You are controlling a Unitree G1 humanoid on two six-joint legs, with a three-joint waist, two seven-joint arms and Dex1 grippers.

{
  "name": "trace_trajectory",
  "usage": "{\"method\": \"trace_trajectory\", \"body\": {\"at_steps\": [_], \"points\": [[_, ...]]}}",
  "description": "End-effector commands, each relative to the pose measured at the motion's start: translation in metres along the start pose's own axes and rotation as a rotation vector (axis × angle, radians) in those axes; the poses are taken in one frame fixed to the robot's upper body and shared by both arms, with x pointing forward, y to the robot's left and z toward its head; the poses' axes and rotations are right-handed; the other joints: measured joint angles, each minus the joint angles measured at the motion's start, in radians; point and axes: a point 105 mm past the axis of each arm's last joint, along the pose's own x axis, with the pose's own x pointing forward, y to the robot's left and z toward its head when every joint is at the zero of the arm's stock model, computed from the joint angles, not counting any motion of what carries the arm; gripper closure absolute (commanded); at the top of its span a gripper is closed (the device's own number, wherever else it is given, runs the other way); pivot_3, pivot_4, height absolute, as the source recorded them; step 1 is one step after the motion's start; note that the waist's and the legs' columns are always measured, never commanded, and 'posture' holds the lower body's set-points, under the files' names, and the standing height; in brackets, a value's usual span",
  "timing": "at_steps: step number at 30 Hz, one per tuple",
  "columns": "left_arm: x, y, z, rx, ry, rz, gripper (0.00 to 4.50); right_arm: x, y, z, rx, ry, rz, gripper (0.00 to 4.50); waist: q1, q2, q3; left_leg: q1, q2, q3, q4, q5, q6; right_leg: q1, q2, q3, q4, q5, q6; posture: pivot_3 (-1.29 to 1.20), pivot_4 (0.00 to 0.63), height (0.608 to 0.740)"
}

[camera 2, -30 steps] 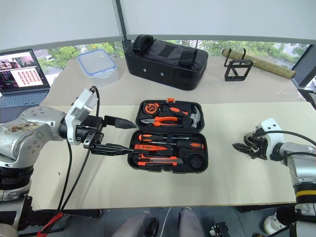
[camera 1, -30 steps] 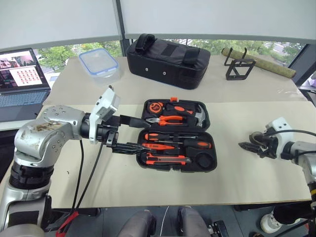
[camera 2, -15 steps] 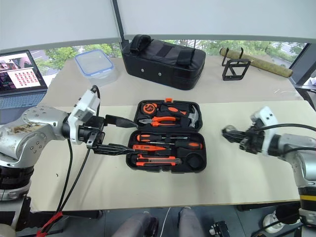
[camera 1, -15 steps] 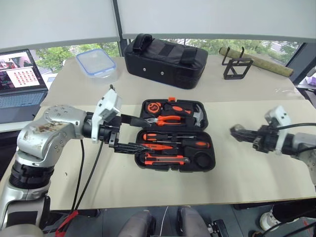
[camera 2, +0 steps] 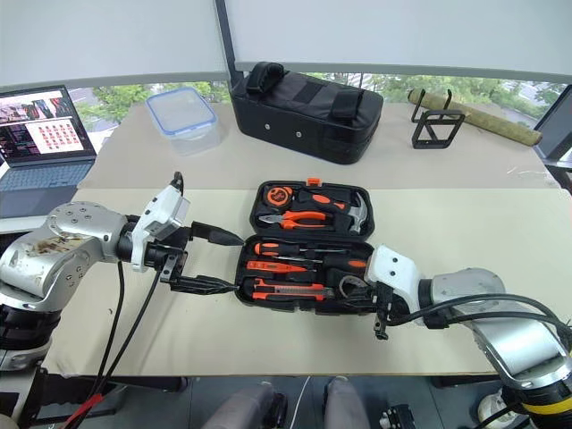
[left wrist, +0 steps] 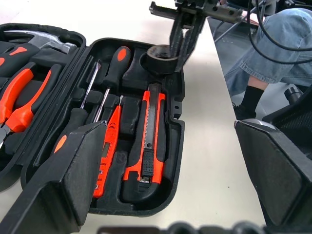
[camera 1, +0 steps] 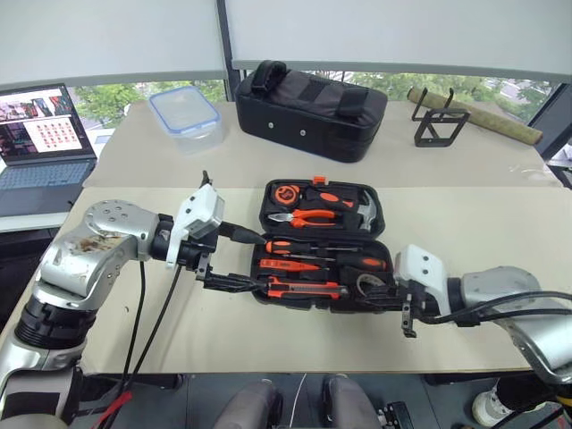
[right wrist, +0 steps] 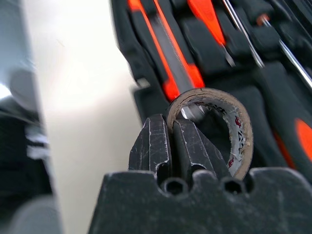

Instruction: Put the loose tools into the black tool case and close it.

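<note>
While the right tool [right wrist: 171, 141] pinches the tape roll [right wrist: 222, 124] by its wall over the open case [camera 1: 268, 295], the left tool [left wrist: 161, 165] waits wide open and empty beside it. Next I would seat the roll in its round slot, release, then fold the lid shut.

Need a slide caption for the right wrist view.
Right gripper pinching the tape roll's wall over the open tool case.

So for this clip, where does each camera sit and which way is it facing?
Head views: high on the head, looking down over the table at the open black tool case, both arms in frame.
Left wrist view: looks between the open left gripper at the case, utility knife and right gripper.
Right wrist view: looks along the right gripper, shut on the tape roll.
All share the case.
</note>
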Motion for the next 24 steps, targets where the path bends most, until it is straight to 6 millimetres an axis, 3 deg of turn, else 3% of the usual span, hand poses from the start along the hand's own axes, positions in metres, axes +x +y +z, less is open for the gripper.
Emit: {"method": "trace_trajectory", "body": {"at_steps": [1, 6, 10, 14, 18, 20, 24], "points": [[-0.005, 0.002, 0.007, 0.051, 0.009, 0.012, 0.0, -0.002, -0.001, -0.004, -0.059, 0.023, -0.01, 4.46, 0.0, 0.0, 0.0, 0.0, 0.0, 0.0, 0.0, 0.0, 0.0, 0.0, 0.0, 0.0, 0.0, 0.0, 0.0, 0.0, 0.15, 0.717], [-0.006, 0.004, 0.006, 0.058, 0.013, 0.02, 0.0, -0.004, 0.009, -0.004, -0.034, 0.006, 0.041, 2.77, 0.004, 0.0, 0.0, 0.0, 0.0, 0.0, 0.0, 0.0, 0.0, 0.0, 0.0, 0.0, 0.0, 0.0, 0.0, 0.0, 0.15, 0.717], [-0.006, 0.006, 0.005, 0.058, 0.014, 0.026, 0.0, -0.019, 0.018, 0.002, -0.052, 0.018, 0.084, 1.45, 0.009, 0.0, 0.0, -0.001, 0.0, -0.001, 0.0, 0.0, 0.0, 0.001, 0.001, -0.002, -0.001, 0.0, 0.0, 0.0, 0.15, 0.717], [-0.008, 0.011, 0.004, 0.053, 0.012, 0.055, 0.0, -0.036, 0.013, 0.016, -0.031, -0.032, 0.063, 0.08, 0.004, -0.001, 0.001, -0.001, 0.001, -0.002, 0.0, 0.0, 0.0, 0.001, 0.0, -0.001, -0.003, 0.0, 0.0, 0.0, 0.15, 0.717], [-0.012, 0.02, 0.001, 0.039, 0.012, 0.104, 0.0, -0.057, -0.009, 0.033, 0.069, -0.138, -0.023, 0.08, 0.001, -0.001, 0.001, -0.001, 0.001, -0.001, 0.0, 0.0, 0.0, 0.001, 0.0, -0.001, -0.002, 0.0, 0.0, 0.0, 0.15, 0.717], [-0.017, 0.031, -0.011, 0.015, 0.034, 0.166, 0.0, -0.065, -0.029, 0.031, 0.112, -0.157, -0.118, 0.08, 0.002, -0.001, 0.001, -0.001, 0.001, -0.001, 0.0, 0.0, 0.0, 0.001, 0.0, -0.001, -0.002, 0.0, 0.0, 0.0, 0.15, 0.717], [-0.025, 0.053, -0.035, -0.016, 0.079, 0.286, 1.14, -0.071, -0.054, 0.021, 0.199, -0.169, -0.231, 1.15, 0.004, -0.001, 0.001, -0.001, 0.001, -0.001, 0.0, 0.0, 0.0, 0.0, 0.0, -0.001, -0.002, 0.0, 0.0, 0.0, 0.15, 0.717]]}}
